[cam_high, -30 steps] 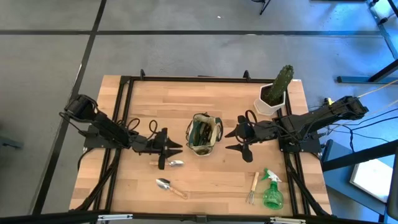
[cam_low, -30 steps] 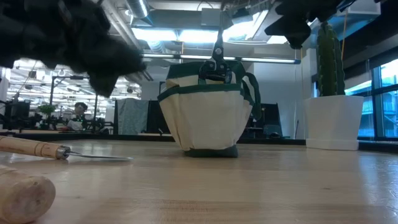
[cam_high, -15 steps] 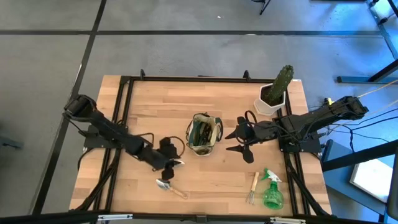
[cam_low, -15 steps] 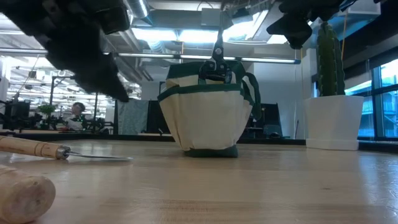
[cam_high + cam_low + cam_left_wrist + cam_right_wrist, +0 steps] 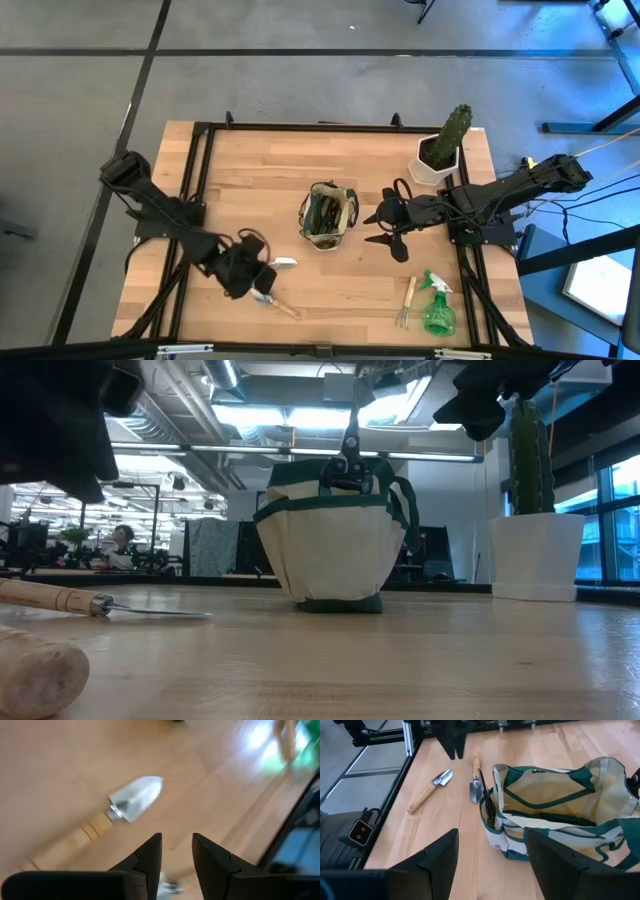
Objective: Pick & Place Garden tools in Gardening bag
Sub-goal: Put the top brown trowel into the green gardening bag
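Your left gripper (image 5: 176,851) angled down over the wooden-handled trowel (image 5: 131,804) near the surface's (image 5: 330,285) front edge, fingers apart, holding nothing, your right gripper (image 5: 492,851) spread wide, empty, extended level beside the gardening bag (image 5: 328,214), pruners (image 5: 349,450) standing inside.

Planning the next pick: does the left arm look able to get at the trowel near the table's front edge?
Probably yes. The left hand hovers right at the trowel, fingers apart, and bare tabletop surrounds it with nothing in between.
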Motion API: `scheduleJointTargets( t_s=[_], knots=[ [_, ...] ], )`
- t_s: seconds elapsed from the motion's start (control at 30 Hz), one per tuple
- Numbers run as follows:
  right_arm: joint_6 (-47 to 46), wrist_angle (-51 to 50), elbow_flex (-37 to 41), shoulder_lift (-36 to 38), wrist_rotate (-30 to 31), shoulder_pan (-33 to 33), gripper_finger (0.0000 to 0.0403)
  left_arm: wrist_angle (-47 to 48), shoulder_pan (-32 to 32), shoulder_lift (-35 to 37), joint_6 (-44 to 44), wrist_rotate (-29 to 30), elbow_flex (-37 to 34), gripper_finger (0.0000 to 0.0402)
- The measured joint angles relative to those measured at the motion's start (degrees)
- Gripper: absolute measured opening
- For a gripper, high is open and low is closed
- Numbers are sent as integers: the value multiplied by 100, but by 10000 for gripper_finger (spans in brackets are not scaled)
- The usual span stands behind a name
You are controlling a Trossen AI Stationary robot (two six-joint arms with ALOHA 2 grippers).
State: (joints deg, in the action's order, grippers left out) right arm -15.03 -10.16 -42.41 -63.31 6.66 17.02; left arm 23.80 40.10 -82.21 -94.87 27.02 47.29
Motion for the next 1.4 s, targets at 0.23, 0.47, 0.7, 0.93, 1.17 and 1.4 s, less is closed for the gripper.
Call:
scheduleJointTargets(
  t_s=[0.23,0.47,0.7,0.93,1.17,1.4],
  knots=[
    [-67,-9,0,0,-179,3,231,560,508,-74,-1606,-109,0,102],
    [-66,-10,0,0,-267,111,232,1256,661,-551,-2347,-685,-4,102],
    [-66,9,-2,0,-267,114,232,1457,388,-750,-2145,-740,-4,102],
    [-66,9,-2,0,-269,114,232,1792,178,-752,-1942,-687,-4,102],
    [-87,10,-2,0,-287,114,232,2304,-88,-752,-1735,-430,-4,102],
    [-105,10,-2,0,-286,114,232,2395,-720,-752,-925,-384,-4,102]
  ],
)
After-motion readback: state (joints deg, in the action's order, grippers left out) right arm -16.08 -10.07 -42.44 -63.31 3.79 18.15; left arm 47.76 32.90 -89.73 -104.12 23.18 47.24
